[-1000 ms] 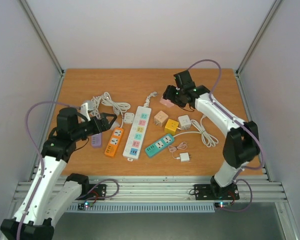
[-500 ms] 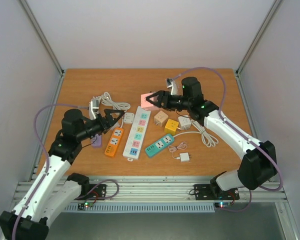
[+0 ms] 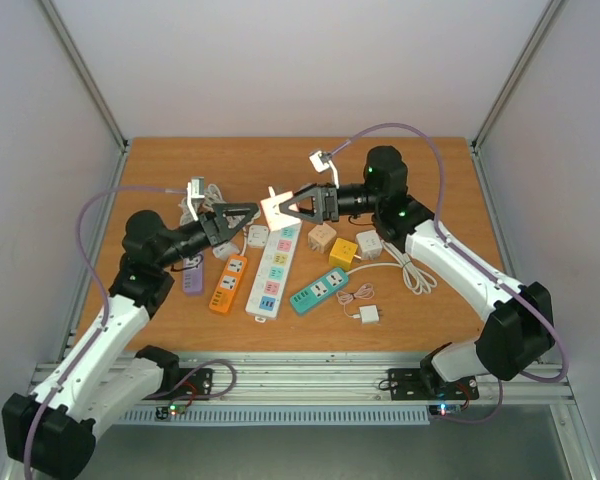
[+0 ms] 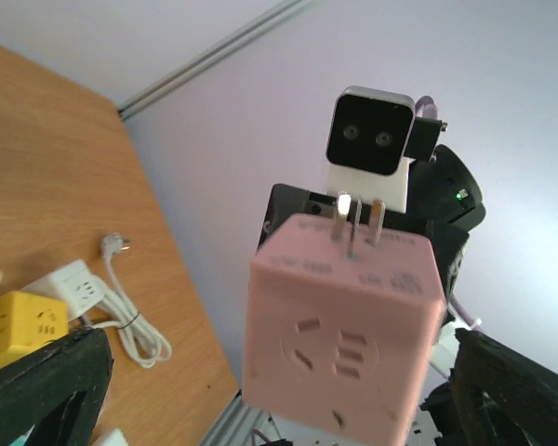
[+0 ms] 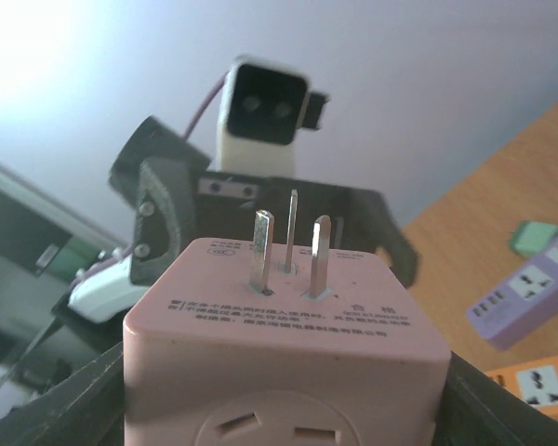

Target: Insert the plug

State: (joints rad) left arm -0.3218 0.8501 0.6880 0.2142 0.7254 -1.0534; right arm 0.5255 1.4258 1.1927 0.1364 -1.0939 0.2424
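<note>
A pink cube adapter with three metal prongs hangs in the air above the far end of the white power strip. My right gripper is shut on it, a finger on either side. In the right wrist view the cube fills the bottom and its prongs stand up. My left gripper is open and empty, just left of the cube and facing it. In the left wrist view the cube sits between my wide-spread fingers, not touching them.
On the table lie an orange strip, a purple strip, a teal strip, tan, yellow and white cubes, a coiled white cable, a small charger and white cables at the back left.
My right gripper has lifted the pink cube off the table and carried it left. My left gripper has risen and moved right, up to the cube.
</note>
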